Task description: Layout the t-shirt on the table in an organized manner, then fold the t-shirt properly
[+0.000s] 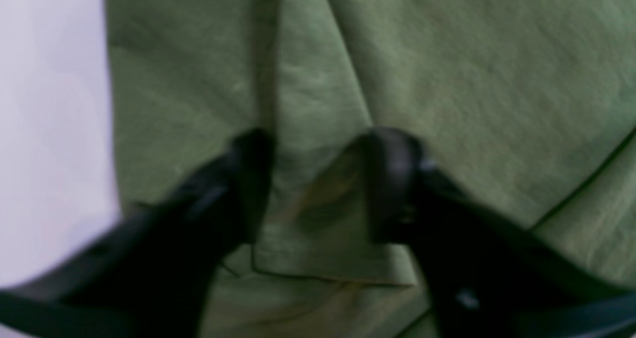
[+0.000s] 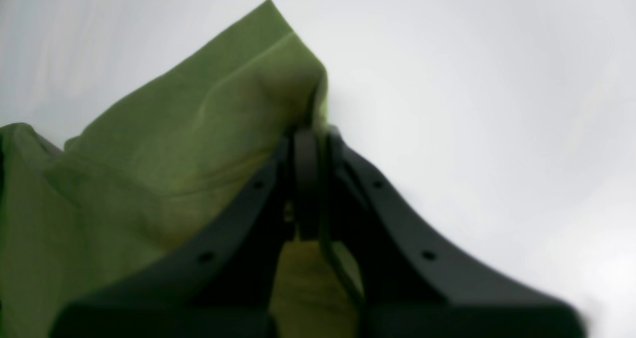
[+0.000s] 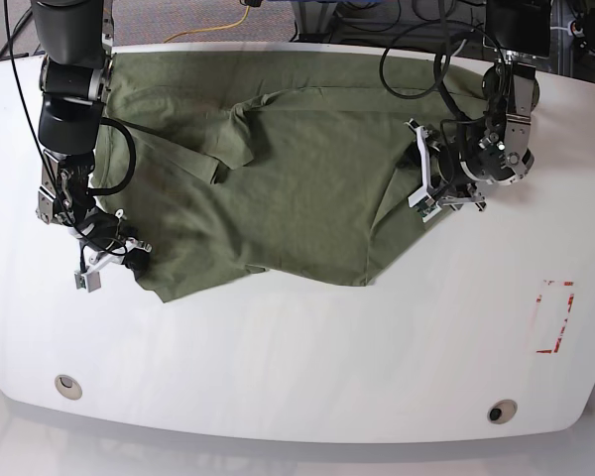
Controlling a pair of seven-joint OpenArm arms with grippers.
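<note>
The olive-green t-shirt [image 3: 297, 188] lies spread but wrinkled across the far half of the white table [image 3: 297, 367], with folds near its middle and right side. My left gripper [image 3: 416, 188] is at the shirt's right edge. In the left wrist view its jaws [image 1: 323, 174] stand apart, straddling a raised fold of the t-shirt [image 1: 472, 79]. My right gripper [image 3: 129, 260] is at the shirt's lower left corner. In the right wrist view it [image 2: 310, 134] is shut on an edge of the t-shirt [image 2: 174, 129], which rises slightly off the table [image 2: 472, 104].
A red dashed rectangle [image 3: 555, 317] marks the table at the right. Two round grommet holes [image 3: 67, 386] [image 3: 501, 410] sit near the front edge. Cables [image 3: 426, 30] hang behind the far edge. Bare table [image 1: 49, 129] shows left of the cloth.
</note>
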